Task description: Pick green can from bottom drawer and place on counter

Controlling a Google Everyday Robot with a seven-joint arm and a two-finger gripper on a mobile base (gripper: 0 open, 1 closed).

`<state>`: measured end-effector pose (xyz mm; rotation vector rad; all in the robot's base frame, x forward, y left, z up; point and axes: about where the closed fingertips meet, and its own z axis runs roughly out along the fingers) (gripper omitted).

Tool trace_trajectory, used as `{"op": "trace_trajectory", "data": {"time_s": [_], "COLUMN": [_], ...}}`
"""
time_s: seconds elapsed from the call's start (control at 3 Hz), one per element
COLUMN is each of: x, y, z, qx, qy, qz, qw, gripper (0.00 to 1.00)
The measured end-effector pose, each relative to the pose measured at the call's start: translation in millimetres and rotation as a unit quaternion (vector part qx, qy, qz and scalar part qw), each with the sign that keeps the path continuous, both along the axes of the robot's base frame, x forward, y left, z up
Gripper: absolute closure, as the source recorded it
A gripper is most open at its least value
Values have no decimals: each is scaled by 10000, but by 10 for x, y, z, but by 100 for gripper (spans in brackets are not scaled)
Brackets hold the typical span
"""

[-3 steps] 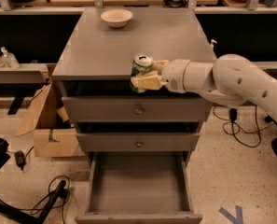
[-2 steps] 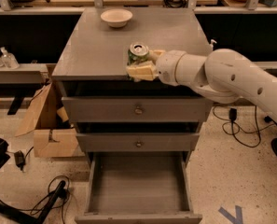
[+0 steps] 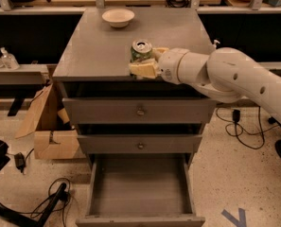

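Note:
The green can with its silver top stands upright over the front part of the grey counter. My gripper is shut on the can, its cream fingers on either side of it, reaching in from the right. I cannot tell whether the can's base touches the counter. The bottom drawer is pulled open below and shows only its bare grey floor.
A cream bowl sits at the back of the counter. Two shallower drawers with round knobs are shut. A cardboard box and cables lie on the floor at left. Wooden benches run behind.
My gripper has carried the green can a little way up, at the counter's front edge.

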<state>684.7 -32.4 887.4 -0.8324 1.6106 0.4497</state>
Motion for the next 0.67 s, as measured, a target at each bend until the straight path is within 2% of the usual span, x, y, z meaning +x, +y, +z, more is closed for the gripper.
{"op": "trace_trajectory", "data": {"time_s": [0.33,0.67], "x": [144,423], "y": [5,86], "z": [294,661], "qx": [18,-70], "qy": [54,259], "qz": [85,284], "qw": [9999,9992], "gripper": [100,100]}}
